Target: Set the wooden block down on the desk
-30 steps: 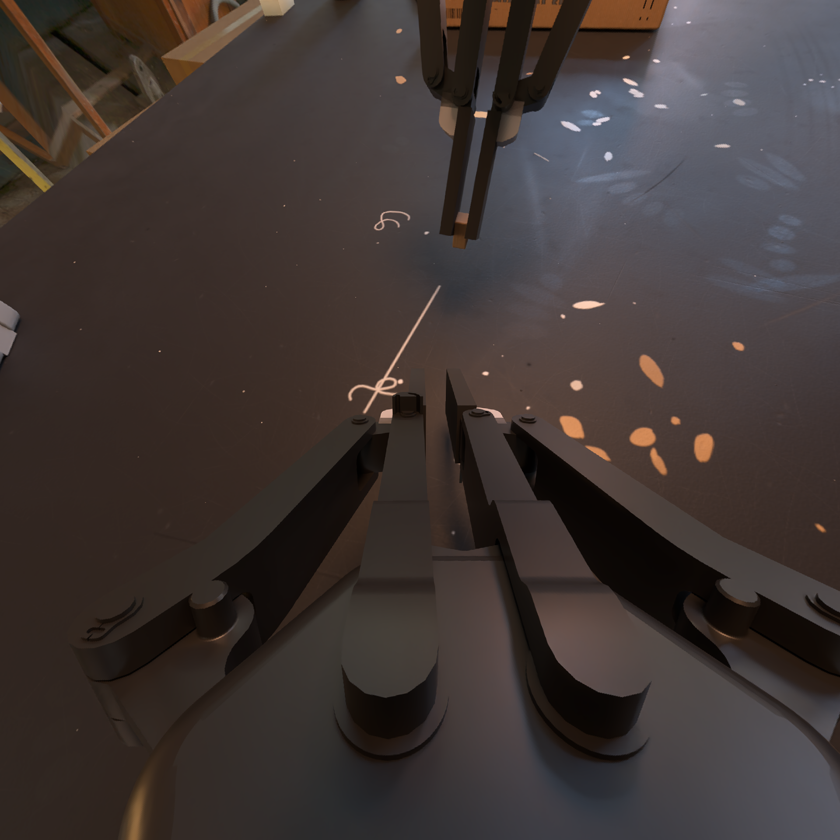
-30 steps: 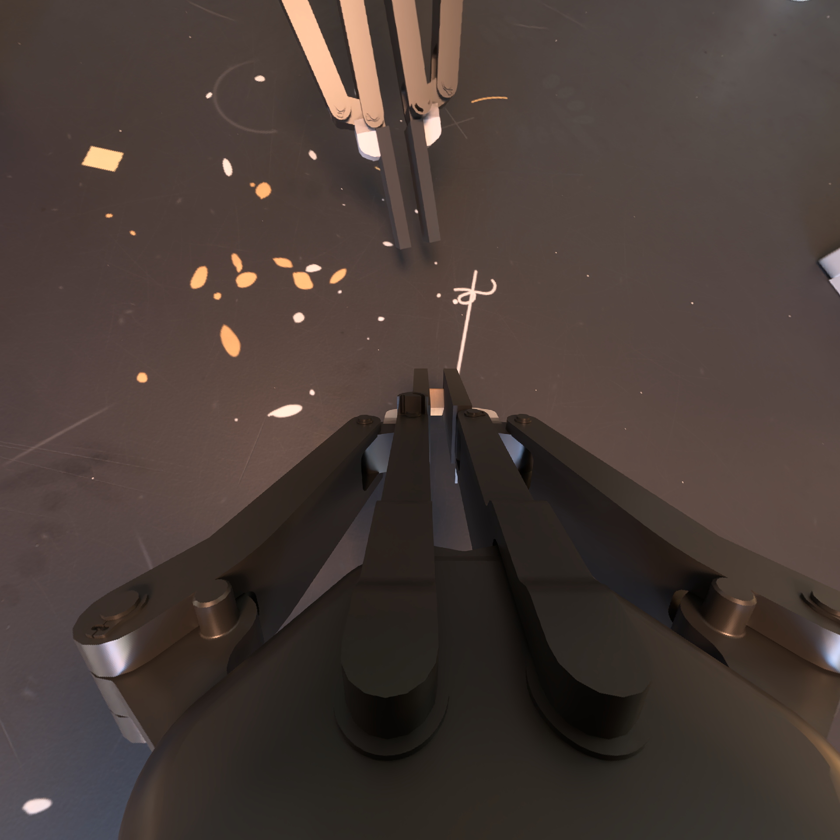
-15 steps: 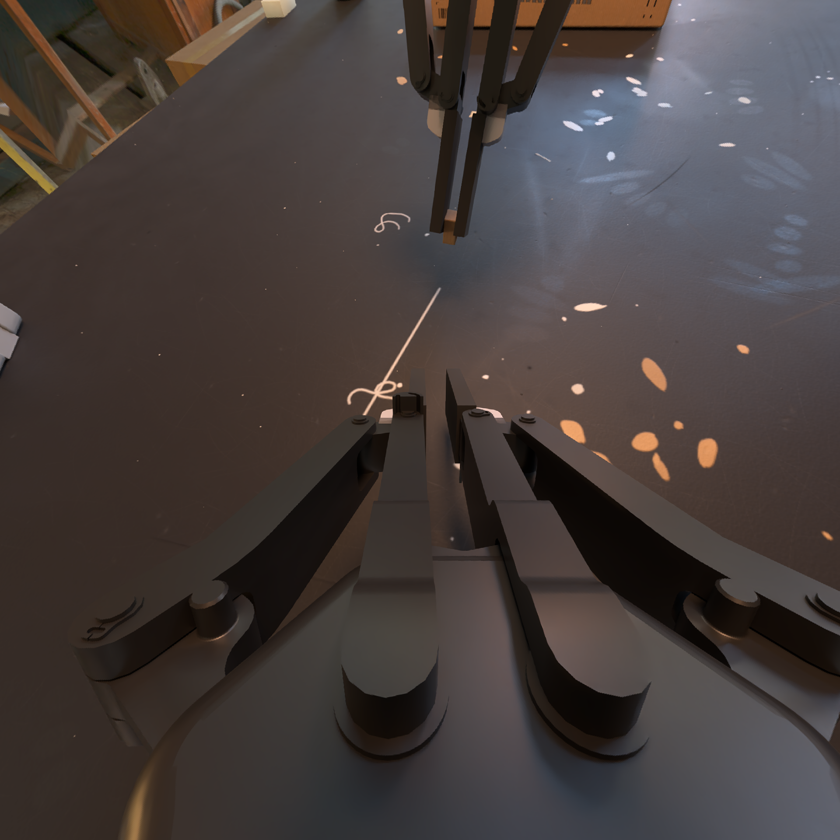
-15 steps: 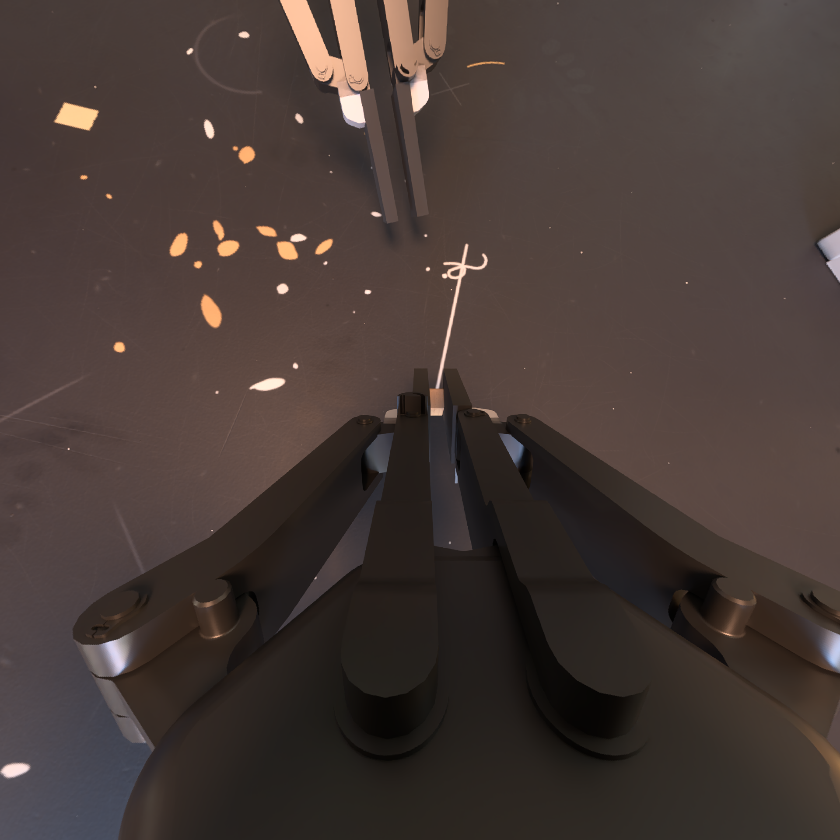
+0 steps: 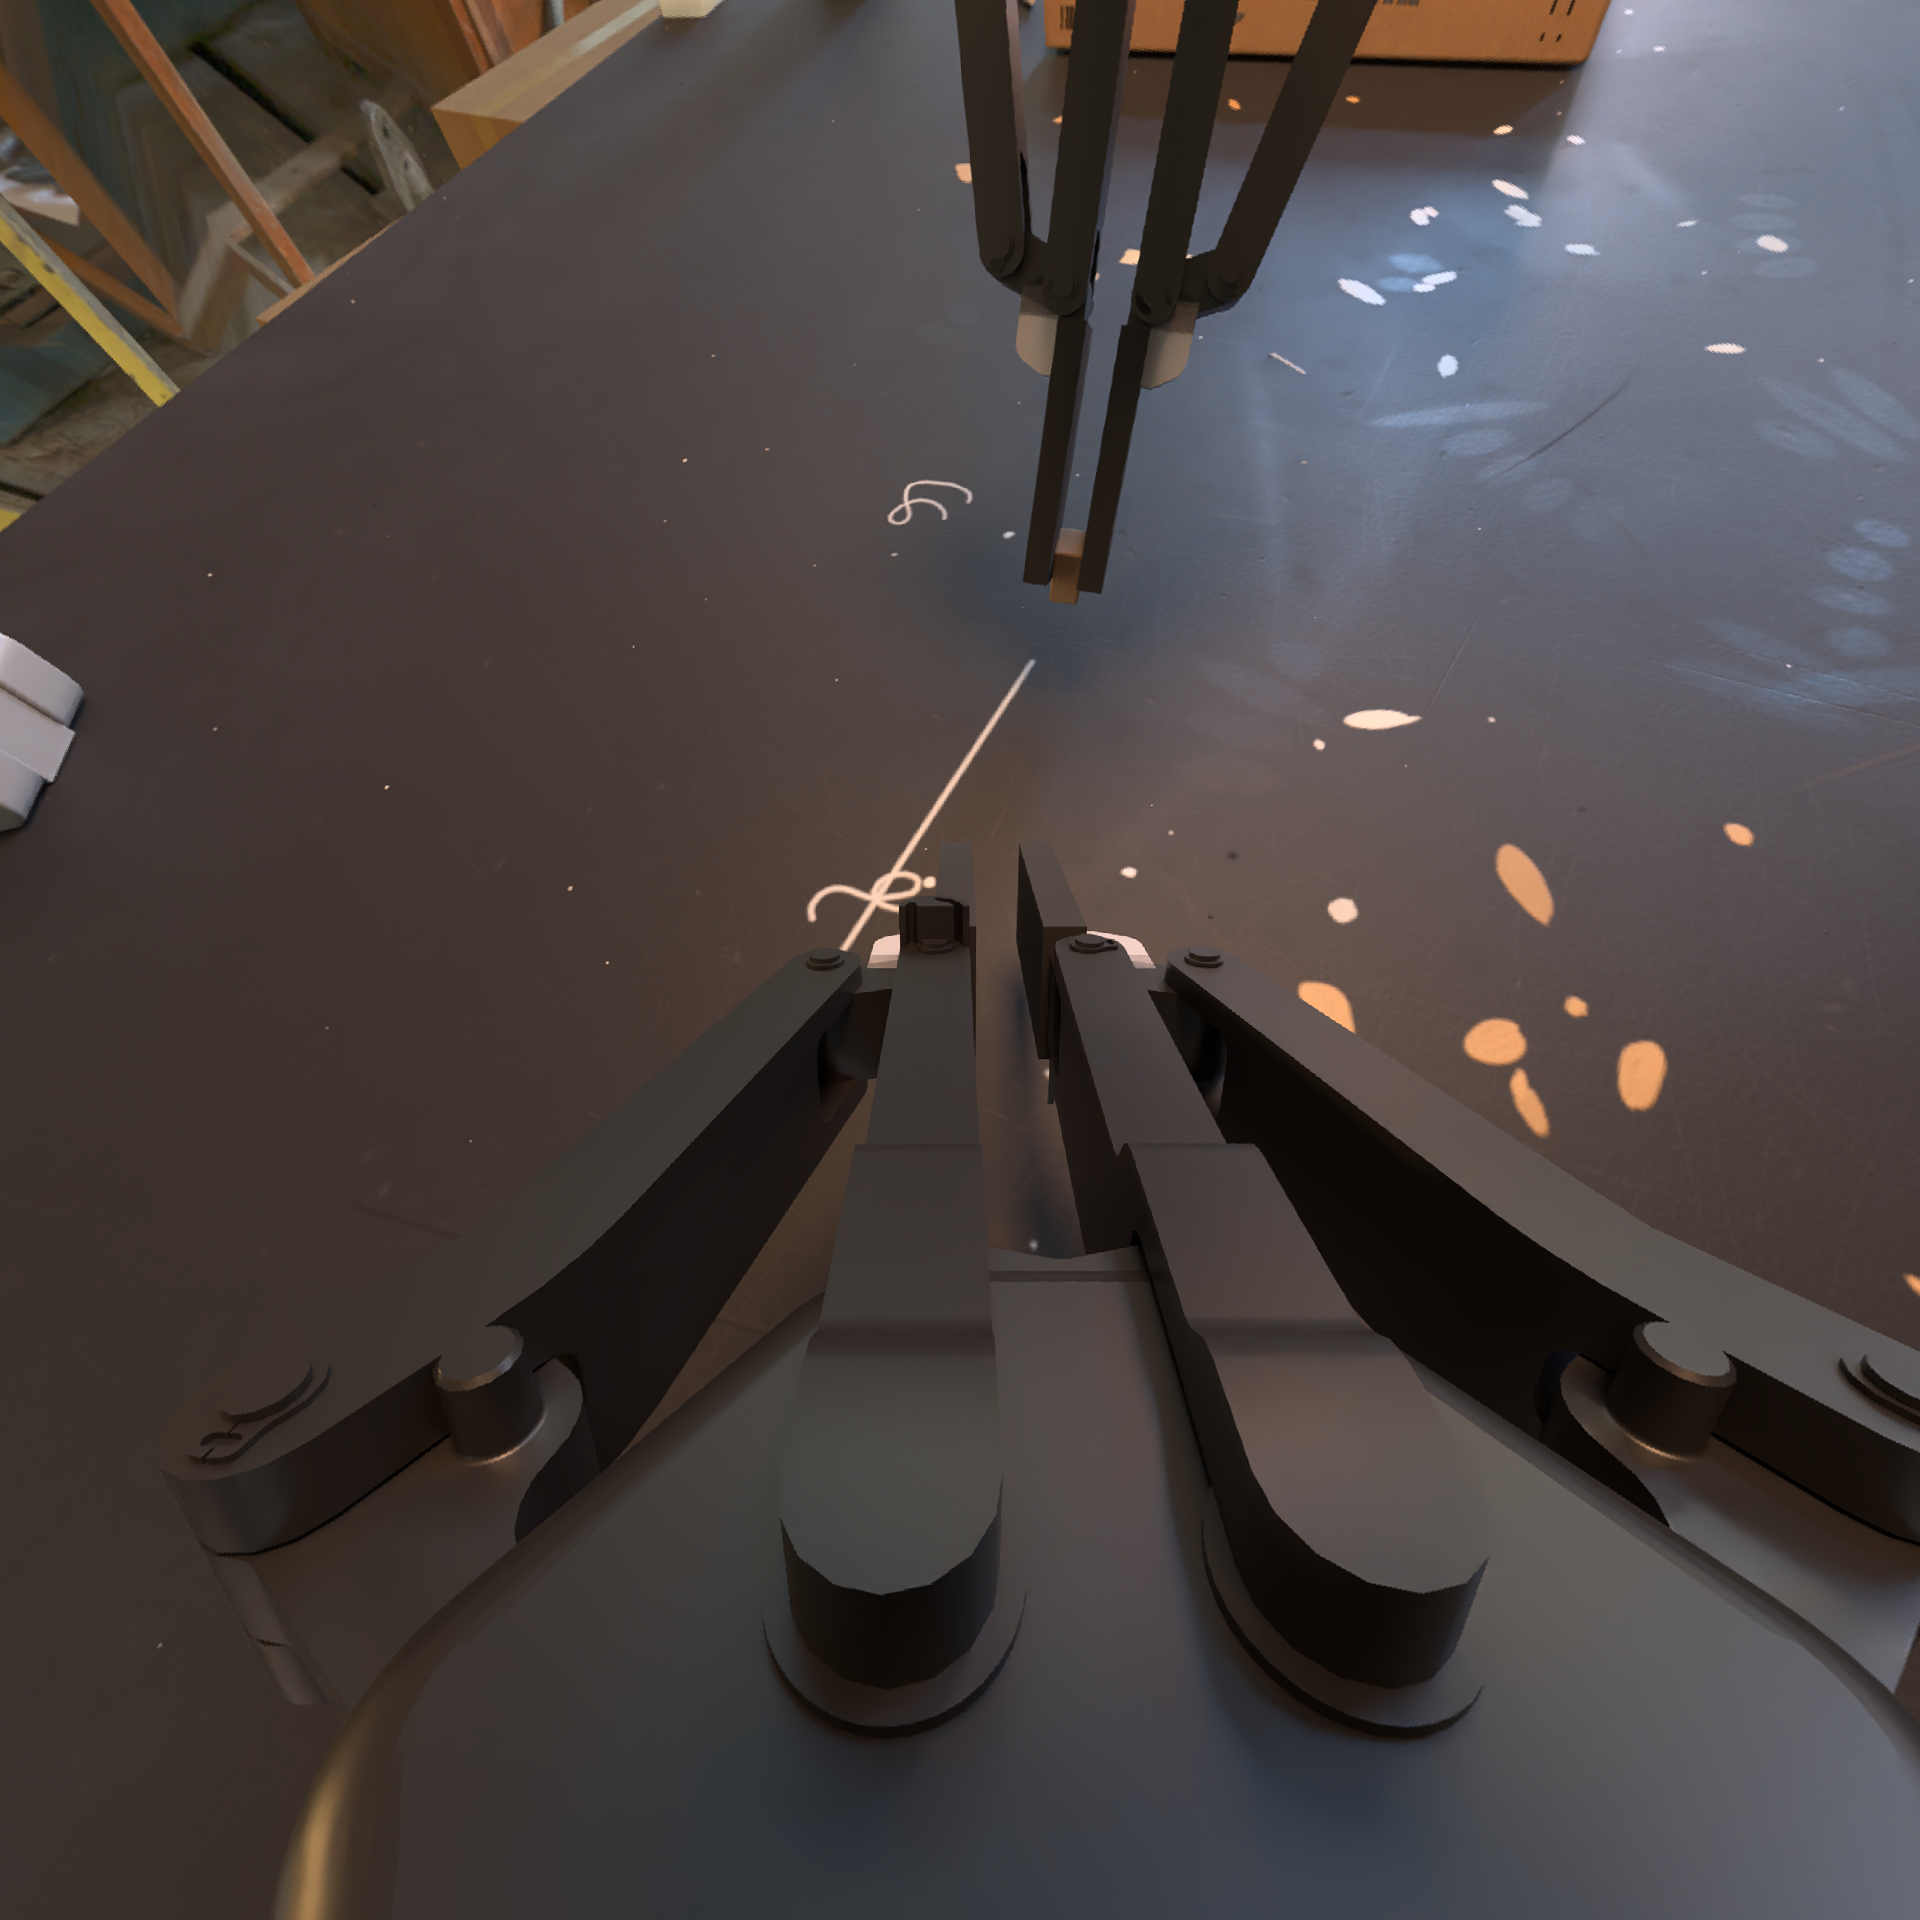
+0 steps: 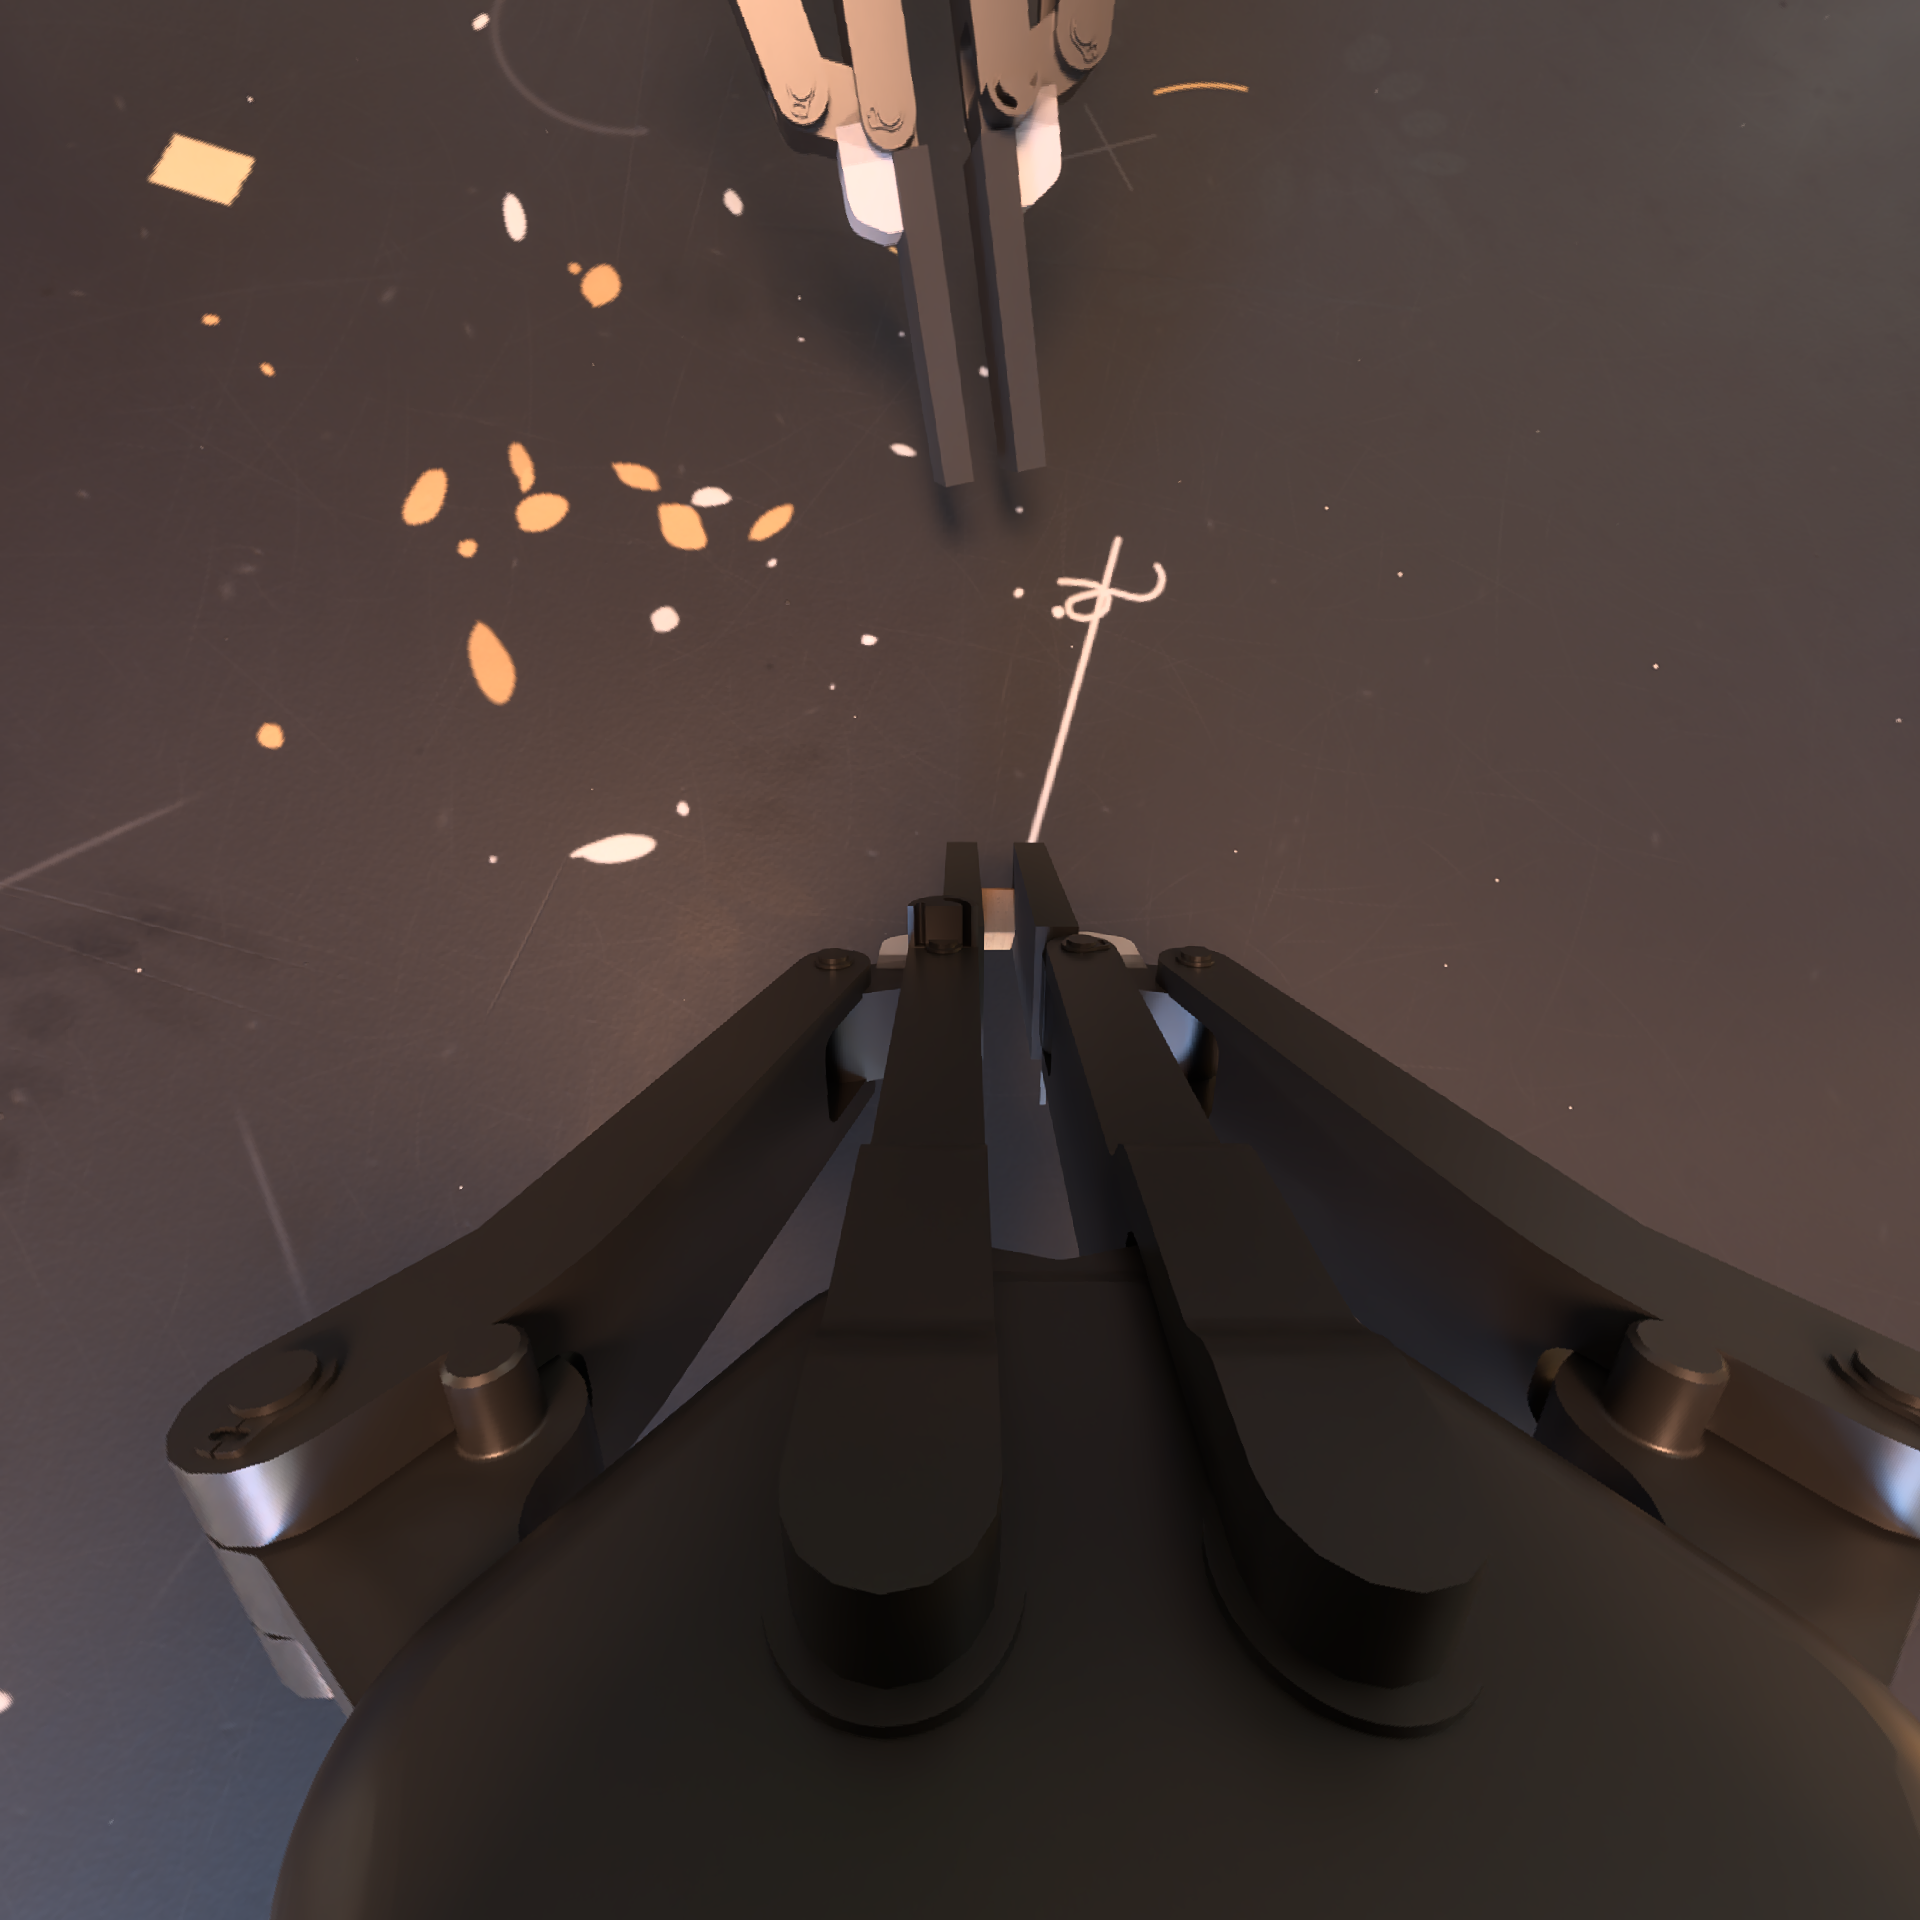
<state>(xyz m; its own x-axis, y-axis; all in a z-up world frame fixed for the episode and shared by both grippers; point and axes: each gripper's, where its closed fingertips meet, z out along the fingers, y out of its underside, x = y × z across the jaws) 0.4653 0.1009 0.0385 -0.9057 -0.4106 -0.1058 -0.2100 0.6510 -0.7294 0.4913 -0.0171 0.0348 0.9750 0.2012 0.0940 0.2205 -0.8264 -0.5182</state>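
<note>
A small wooden block (image 5: 1067, 566) is pinched between the tips of my right gripper (image 5: 1065, 582), which hangs upright just above the dark desk (image 5: 520, 623) in the left wrist view. In the right wrist view the block (image 6: 1000, 920) shows as a pale sliver between that gripper's (image 6: 995, 868) fingertips. My left gripper (image 5: 994, 883) is low over the desk with its fingers nearly together and nothing between them. It also shows farther off in the right wrist view (image 6: 987, 473).
A white chalk line (image 5: 956, 758) with a knot-shaped scribble runs across the desk between the two grippers. A cardboard box (image 5: 1320, 26) stands at the far edge. A white object (image 5: 31, 717) lies at the left edge. A wooden plank (image 5: 540, 94) lies beyond the desk's left edge.
My right gripper, still holding the block, drifted slightly sideways and back, and now sits a little lower and nearer to my left gripper. My left gripper has moved slightly.
</note>
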